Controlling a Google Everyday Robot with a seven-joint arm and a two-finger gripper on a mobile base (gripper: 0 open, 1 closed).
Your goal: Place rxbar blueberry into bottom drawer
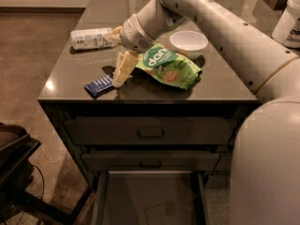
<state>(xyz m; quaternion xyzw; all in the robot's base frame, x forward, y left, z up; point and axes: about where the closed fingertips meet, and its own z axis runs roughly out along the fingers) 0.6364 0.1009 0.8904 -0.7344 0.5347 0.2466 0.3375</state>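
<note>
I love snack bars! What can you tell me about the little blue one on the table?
The snack bar is small, flat and dark blue, in a wrapper with paler marks. It lies flat and slanted near the front left edge of the dark tabletop. The gripper hangs just beside one end of it; I cannot tell if they touch.

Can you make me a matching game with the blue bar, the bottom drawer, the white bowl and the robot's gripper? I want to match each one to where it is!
Things:
1. rxbar blueberry
2. bottom drawer
3. white bowl
4. gripper

Places:
A. pulled open, below the two closed drawers
B. lying flat near the front edge of the countertop
C. behind the green snack bag
D. low over the countertop, between the rxbar blueberry and the green snack bag

Pairs: 1-B, 2-A, 3-C, 4-D
</note>
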